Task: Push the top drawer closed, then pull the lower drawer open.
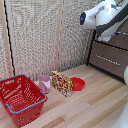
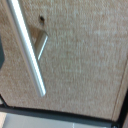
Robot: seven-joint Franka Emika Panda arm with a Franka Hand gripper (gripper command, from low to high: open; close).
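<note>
Red plastic sits nearest you in the exterior view: an open-weave basket [image 1: 22, 97] with a blue rim at about 7 o'clock on the pale wooden table [image 1: 95, 102]. Just beyond it, near the centre, a pink cup [image 1: 45, 82] stands just beside a patterned box [image 1: 62, 83]. A red bowl [image 1: 77, 84] lies at the box's 3 o'clock side, close against it.

Farther back, at 3 o'clock, you see the dark brown dresser. The lower drawer [image 1: 107, 57] shows its wide front with a thin pale bar across it. The top drawer [image 1: 120, 41] is just above it at 2 o'clock, mostly hidden by the arm. You cannot tell from here whether either drawer stands out or sits flush.

The white arm [image 1: 102, 17] hangs at 1 to 2 o'clock, in front of the dresser's upper part. The end effector itself is not visible there, so whether its fingers are spread or pressed together cannot be told.

The wrist view is filled by a grainy brown drawer front with a silvery bar handle [image 2: 27, 47] running slantwise very close to the lens, on a short post [image 2: 41, 40]. Which drawer it is cannot be told.

Farthest back, woven beige screens [image 1: 35, 35] fill 10 to 12 o'clock.
</note>
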